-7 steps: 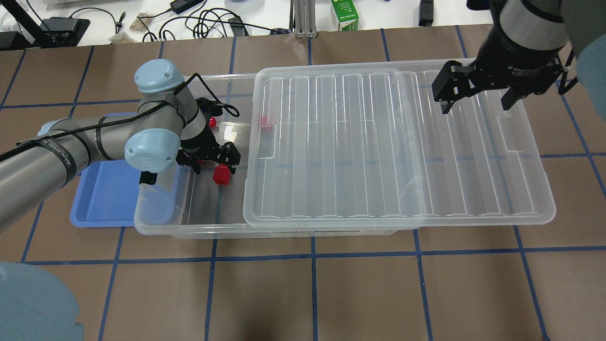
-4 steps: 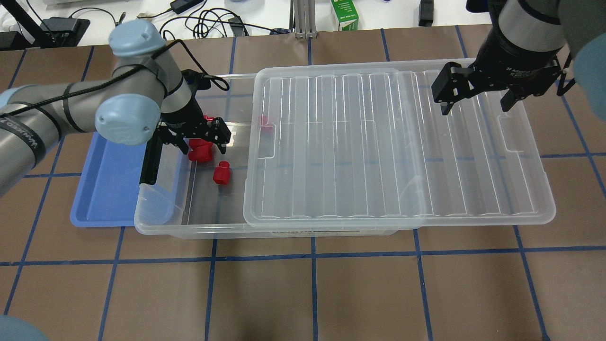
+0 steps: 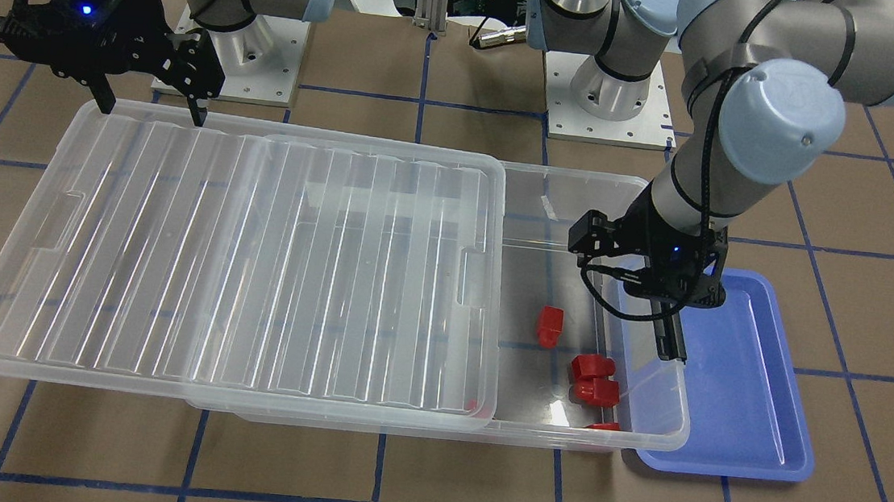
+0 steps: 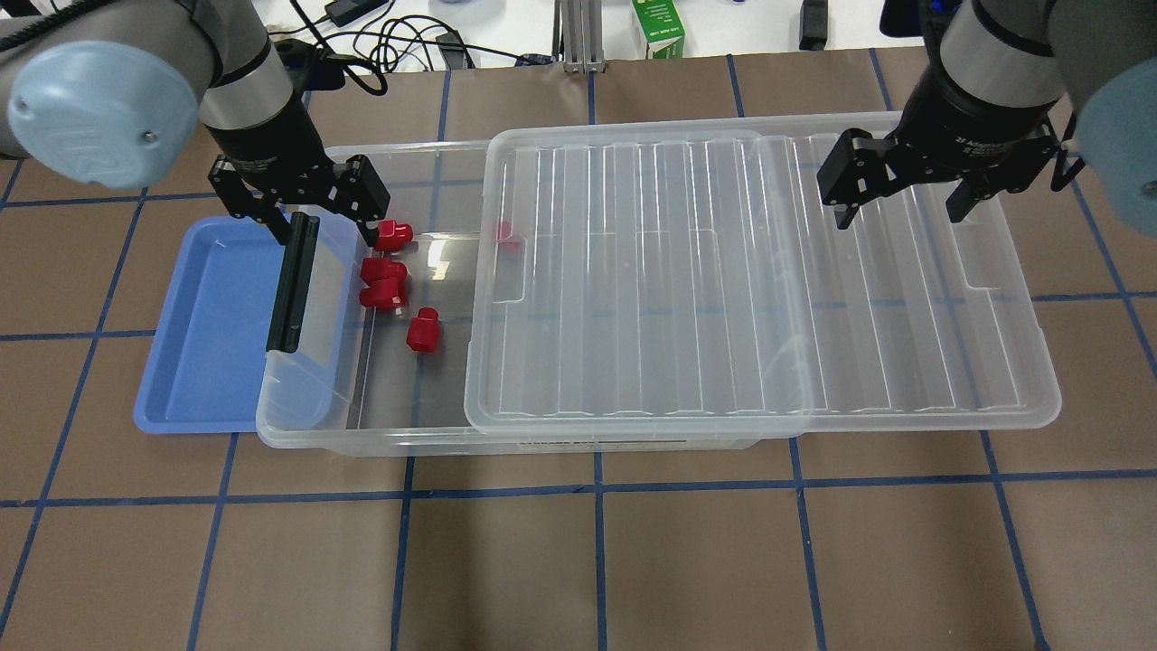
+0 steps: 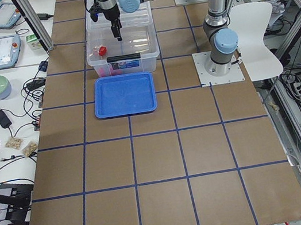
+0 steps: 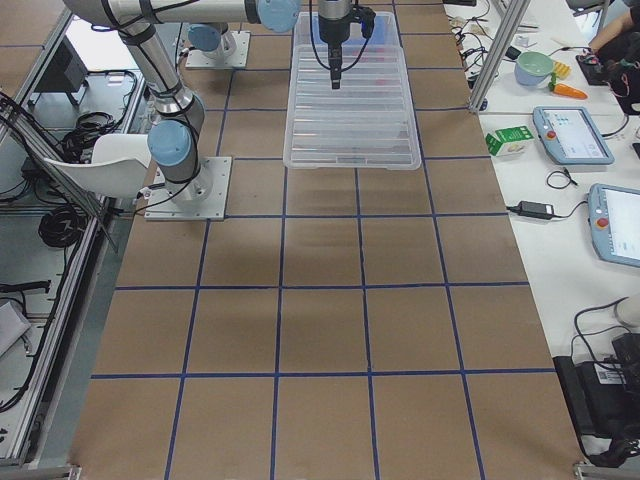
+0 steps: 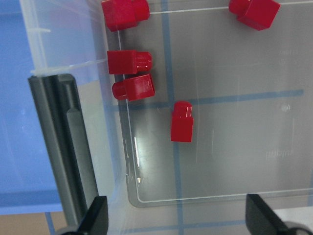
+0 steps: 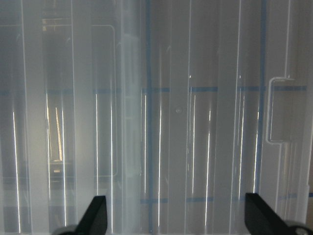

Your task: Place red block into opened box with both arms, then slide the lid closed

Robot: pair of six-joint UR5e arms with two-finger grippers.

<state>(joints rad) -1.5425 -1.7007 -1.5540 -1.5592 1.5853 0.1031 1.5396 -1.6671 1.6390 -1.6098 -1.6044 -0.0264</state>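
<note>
Several red blocks lie on the floor of the clear box (image 4: 362,441), in its uncovered left end: one (image 4: 422,330) alone, two (image 4: 383,282) side by side, one (image 4: 392,235) by the far wall. Another red block (image 4: 506,232) shows through the lid (image 4: 759,271). The ribbed lid covers the rest of the box and overhangs its right end. My left gripper (image 4: 321,226) hangs open and empty above the box's far left corner, over the black bar (image 4: 291,282). In the left wrist view its fingertips (image 7: 95,220) frame the blocks. My right gripper (image 4: 899,212) is open over the lid's right part.
A shallow blue tray (image 4: 208,325) lies at the box's left end, partly under its rim. Cables and a green carton (image 4: 658,27) sit on the white bench beyond the table. The arm bases (image 3: 606,95) stand on the near side of the box.
My left gripper has risen out of the box and drawn back toward the far left corner, uncovering two red blocks on the floor. The right gripper has barely shifted.
</note>
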